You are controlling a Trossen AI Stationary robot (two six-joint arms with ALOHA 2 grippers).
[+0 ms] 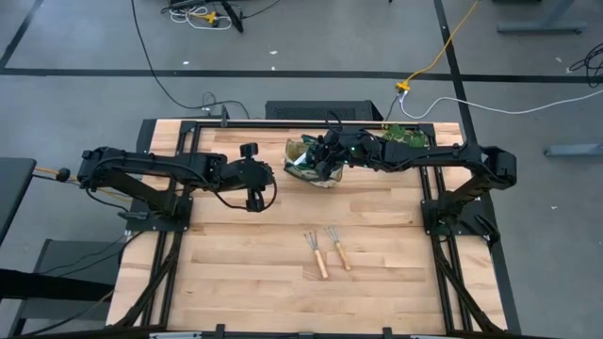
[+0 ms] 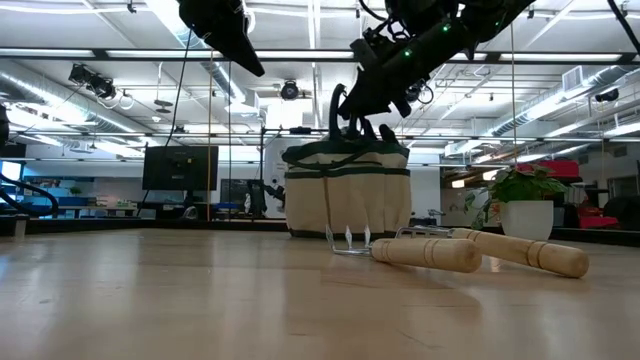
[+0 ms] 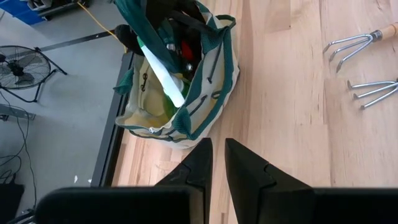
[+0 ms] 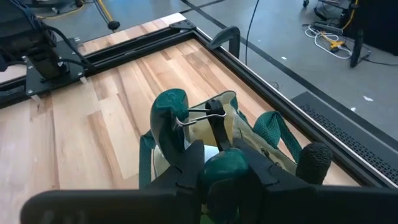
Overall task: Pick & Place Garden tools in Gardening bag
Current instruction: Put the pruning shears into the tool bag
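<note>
The right gripper (image 4: 219,163), jaws slightly open above the gardening bag (image 1: 314,162) at the surface's far edge, risks snagging a handle and tipping it

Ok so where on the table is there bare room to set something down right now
Bare wood lies ahead of the left hand, toward the near edge, and on both sides of the two mini rakes. It is crowded at the far edge: the right hand hangs over the gardening bag, with the potted plant beside it.
</note>
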